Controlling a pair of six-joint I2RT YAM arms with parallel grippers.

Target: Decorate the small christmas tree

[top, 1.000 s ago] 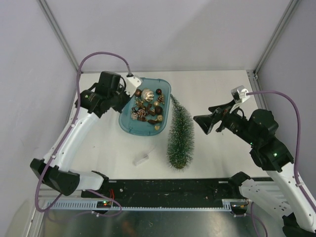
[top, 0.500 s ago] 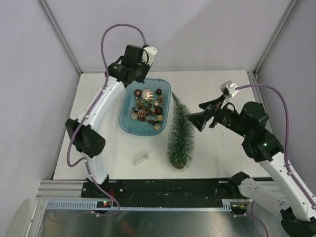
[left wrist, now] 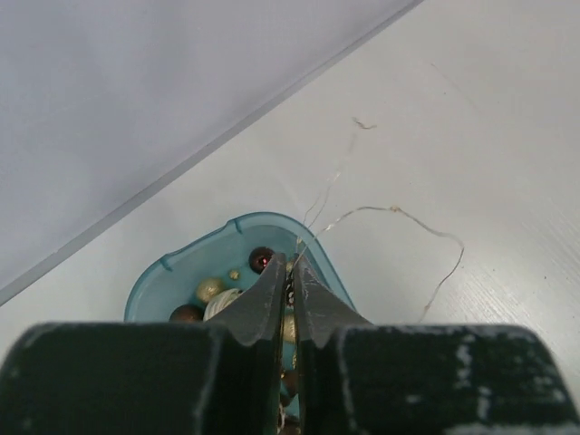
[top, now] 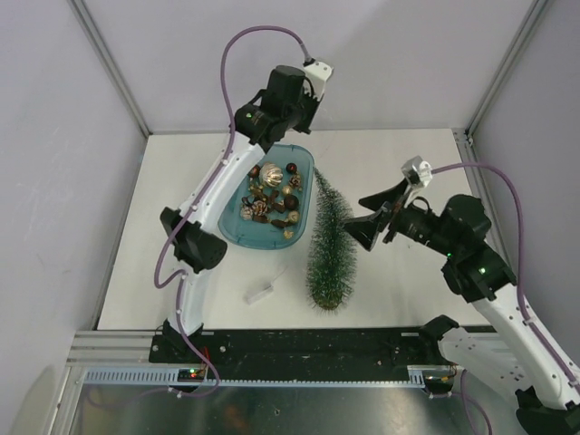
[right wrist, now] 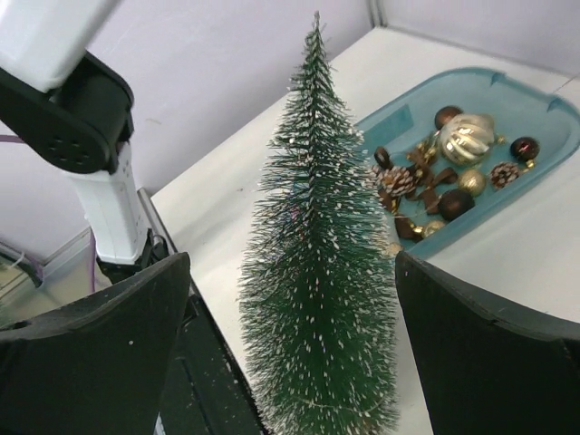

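A: What do we see nearest us on the counter?

B: A small white piece lies close to the near edge, left of centre. Just right of it we find the round base of the tree.

A: So where does the tree lie?

B: On its side around the middle of the counter, base toward the near edge and tip toward the far edge. It runs just beside the right rim of the tray.

A: And the right pincer?

B: It hangs just right of the tree's upper half, spread as wide as we ever see it, with nothing in it. In its wrist view the tree sits between the two fingers, touching neither.

A: What is in the tray?

B: We see gold and brown ornaments, pinecones among them.

A: And farthest out?

B: The left pincer is up over the tray's far end, all but closed, only a slit between its fingers. We see a thin wire pinched at its tips, curling away to the right.
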